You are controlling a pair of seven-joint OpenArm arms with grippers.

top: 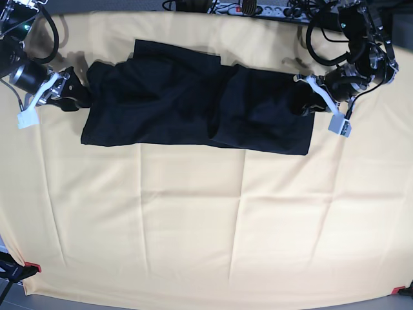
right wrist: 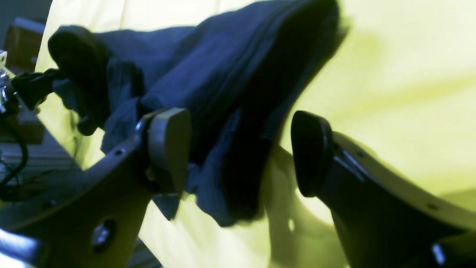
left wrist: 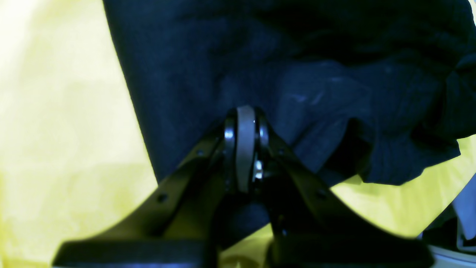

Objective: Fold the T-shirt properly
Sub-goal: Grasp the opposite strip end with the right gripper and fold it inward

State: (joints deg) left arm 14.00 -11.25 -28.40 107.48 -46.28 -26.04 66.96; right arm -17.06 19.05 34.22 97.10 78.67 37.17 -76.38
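The plain black short-sleeved cotton T-shirt (top: 193, 103) lies folded into a long horizontal band across the far part of the bench, on the yellow cloth (top: 213, 219) that covers it. Its upper edge is uneven, with a flap jutting up toward the back, and the lower edge runs nearly straight.

The left gripper (left wrist: 245, 123) sits at the end of the band on the base view's right. Its fingers (left wrist: 245, 149) are pressed fully together, and the wrist view shows them resting against rumpled dark fabric, with a loose fold bunched just to one side. Whether any cloth is pinched between them cannot be told.

The right gripper (right wrist: 240, 149) is at the opposite end of the band. Its fingers (right wrist: 169, 145) stand wide apart, and the bunched end of the shirt lies between and beyond them, close to one pad but not clamped. Black cables (top: 322, 32) hang near the far edge of the bench.
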